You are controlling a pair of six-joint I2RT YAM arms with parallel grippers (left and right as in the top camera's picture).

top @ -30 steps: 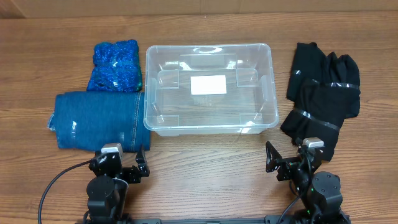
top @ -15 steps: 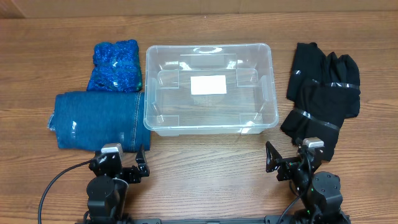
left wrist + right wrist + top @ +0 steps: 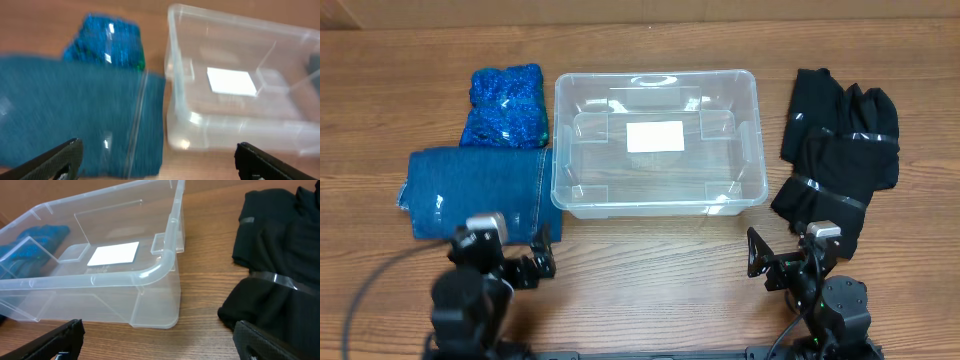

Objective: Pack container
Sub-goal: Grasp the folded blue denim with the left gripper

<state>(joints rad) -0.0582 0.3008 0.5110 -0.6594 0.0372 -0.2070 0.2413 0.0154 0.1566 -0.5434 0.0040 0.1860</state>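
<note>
The clear plastic container [image 3: 750,140] with a white label on its base sits in the middle of the table, empty; it shows in the left wrist view [image 3: 175,60] and the right wrist view [image 3: 165,260]. A folded blue denim bundle [image 3: 475,190] lies against its left side, also seen in the left wrist view [image 3: 65,110]. A bright blue bagged bundle [image 3: 505,105] lies behind the denim. Black taped garments [image 3: 835,150] lie to the right of the container, also in the right wrist view [image 3: 280,270]. My left gripper [image 3: 525,262] is open just in front of the denim. My right gripper [image 3: 775,265] is open near the black garments.
The wooden table [image 3: 650,270] runs across the whole view. Its front edge lies close behind both arm bases.
My left arm has shifted to the left and towards the denim bundle; its wrist view is blurred by motion. The right arm has not moved.
</note>
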